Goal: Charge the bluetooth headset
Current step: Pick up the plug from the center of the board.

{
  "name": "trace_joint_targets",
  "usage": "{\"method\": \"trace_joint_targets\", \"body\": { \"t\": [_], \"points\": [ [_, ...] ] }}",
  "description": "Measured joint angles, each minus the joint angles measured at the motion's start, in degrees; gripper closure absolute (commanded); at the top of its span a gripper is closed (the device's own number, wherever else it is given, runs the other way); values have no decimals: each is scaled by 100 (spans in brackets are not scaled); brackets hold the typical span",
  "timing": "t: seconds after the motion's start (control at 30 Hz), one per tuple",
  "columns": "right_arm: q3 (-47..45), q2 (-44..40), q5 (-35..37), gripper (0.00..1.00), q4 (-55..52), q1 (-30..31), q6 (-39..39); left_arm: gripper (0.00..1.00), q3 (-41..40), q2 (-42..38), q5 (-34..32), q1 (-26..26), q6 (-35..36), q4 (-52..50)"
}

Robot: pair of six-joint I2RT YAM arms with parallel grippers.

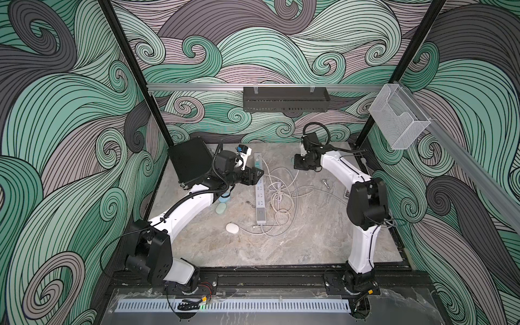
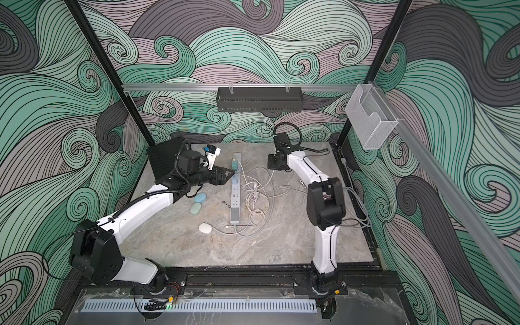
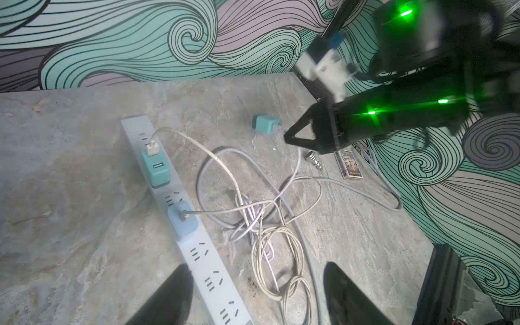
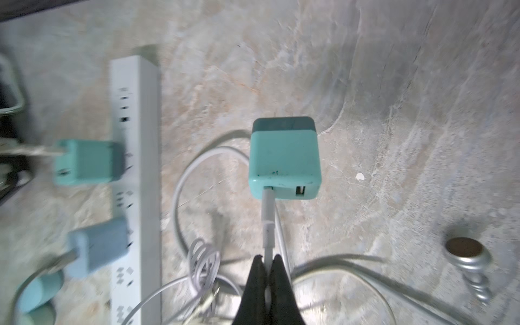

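Pinching white cable (image 4: 268, 242); boxy charger (image 4: 284, 157)

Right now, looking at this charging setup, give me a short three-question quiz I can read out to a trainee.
1. True or false: the right hand is shut on the white cable plugged into the loose teal cube charger hanging above the marble table.
2. How many chargers are plugged into the long white power strip: A one, B two, C three?
3. Fill in: the jaws of the left hand stand ____.
Key: 1 true; 2 B; 3 open.
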Motion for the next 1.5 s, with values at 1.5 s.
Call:
{"method": "trace_joint_targets", "body": {
  "t": [1.5],
  "points": [
    [-3786, -4164, -3226, 100, 2511, 946, -3237, 50, 1010, 573, 3672, 278, -3329, -739]
  ]
}}
